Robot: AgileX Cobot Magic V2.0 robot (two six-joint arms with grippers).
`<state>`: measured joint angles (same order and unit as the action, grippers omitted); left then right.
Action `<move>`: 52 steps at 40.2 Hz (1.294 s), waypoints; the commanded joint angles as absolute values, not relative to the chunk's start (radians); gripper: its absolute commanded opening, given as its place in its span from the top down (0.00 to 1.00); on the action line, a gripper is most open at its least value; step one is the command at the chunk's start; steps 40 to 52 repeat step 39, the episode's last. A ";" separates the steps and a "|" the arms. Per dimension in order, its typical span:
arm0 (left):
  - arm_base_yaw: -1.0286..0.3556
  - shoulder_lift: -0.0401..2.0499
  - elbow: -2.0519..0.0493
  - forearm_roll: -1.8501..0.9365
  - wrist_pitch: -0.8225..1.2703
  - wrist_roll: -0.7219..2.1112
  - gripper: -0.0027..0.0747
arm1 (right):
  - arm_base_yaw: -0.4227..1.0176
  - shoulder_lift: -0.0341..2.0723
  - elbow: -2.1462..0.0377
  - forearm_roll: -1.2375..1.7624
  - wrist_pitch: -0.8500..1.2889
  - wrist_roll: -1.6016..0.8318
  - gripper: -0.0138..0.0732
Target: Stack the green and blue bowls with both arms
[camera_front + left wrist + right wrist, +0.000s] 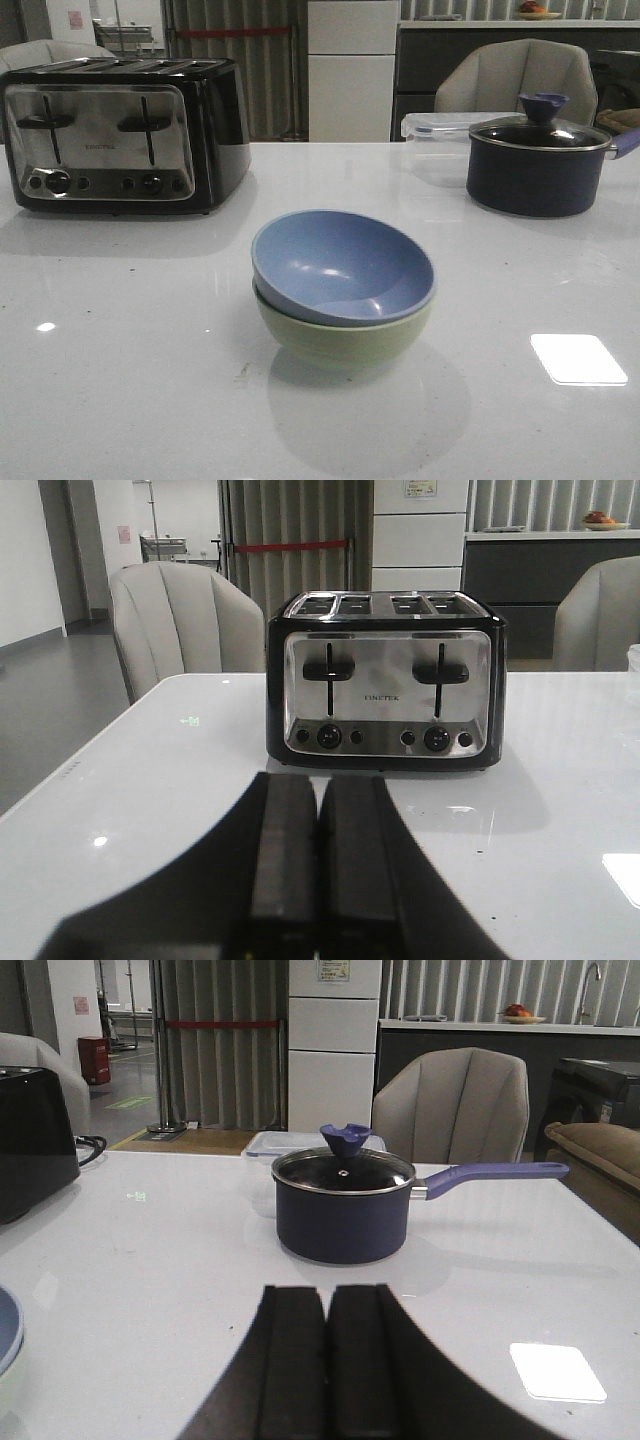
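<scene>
Front view: blue bowl [343, 265] is seen nested in green bowl [340, 335] at mid tabletop [120, 380]; left wrist view: left claw [317, 880] is pressed closed, empty, facing toaster [385, 680]; right wrist view: right claw [327, 1360] is likewise closed, empty, facing lidded pot [345, 1205].

The light is dim and even, coming from overhead. A ceiling lamp throws a bright rectangular glare patch on the glossy worktop [120, 400] at the front view's right, repeated in the right wrist view. Soft shadows pool under the stacked bowls, the toaster [120, 135] and the pot [540, 165]. The front view is grainy and slightly soft. In both wrist views the near black jaws are blurred, while the background stays fairly sharp.
</scene>
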<state>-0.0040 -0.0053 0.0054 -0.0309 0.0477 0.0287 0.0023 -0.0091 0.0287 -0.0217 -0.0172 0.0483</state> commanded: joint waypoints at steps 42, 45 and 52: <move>-0.003 -0.022 0.011 -0.041 -0.037 0.027 0.84 | -0.022 -0.030 0.023 -0.070 -0.109 0.032 0.79; -0.003 -0.022 0.011 -0.041 -0.037 0.027 0.84 | -0.022 -0.030 0.023 -0.070 -0.109 0.032 0.79; -0.003 -0.022 0.011 -0.041 -0.037 0.027 0.84 | -0.022 -0.030 0.023 -0.070 -0.109 0.032 0.79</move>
